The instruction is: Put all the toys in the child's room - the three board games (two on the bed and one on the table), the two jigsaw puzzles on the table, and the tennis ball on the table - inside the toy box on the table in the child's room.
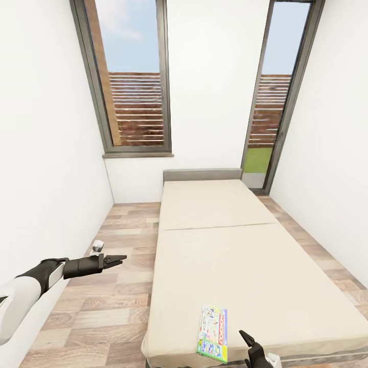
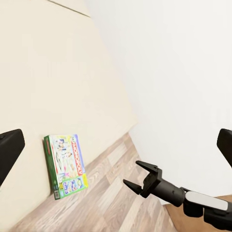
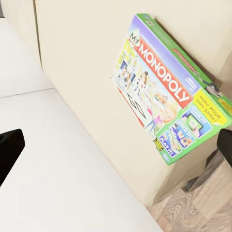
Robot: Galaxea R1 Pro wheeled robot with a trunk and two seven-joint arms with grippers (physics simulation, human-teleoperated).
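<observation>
The purple-green Monopoly board game point(image 1: 213, 333) lies flat on the cream bed point(image 1: 225, 255), close to the mattress's near edge. My right gripper point(image 1: 249, 343) hovers open just right of that box, at the bed's near edge. The left wrist view shows the box point(image 2: 66, 165) with the open right gripper point(image 2: 131, 173) a short way off it, not touching. In the right wrist view the Monopoly lid point(image 3: 169, 92) sits between my widely spread fingers. My left gripper point(image 1: 122, 260) is held open over the wood floor, left of the bed, holding nothing.
A strip of wood-plank floor point(image 1: 102, 301) runs between the bed and the white left wall point(image 1: 46, 179). A tall window point(image 1: 134, 82) and a glazed door point(image 1: 273, 128) stand at the far end. The right wall is close to the bed.
</observation>
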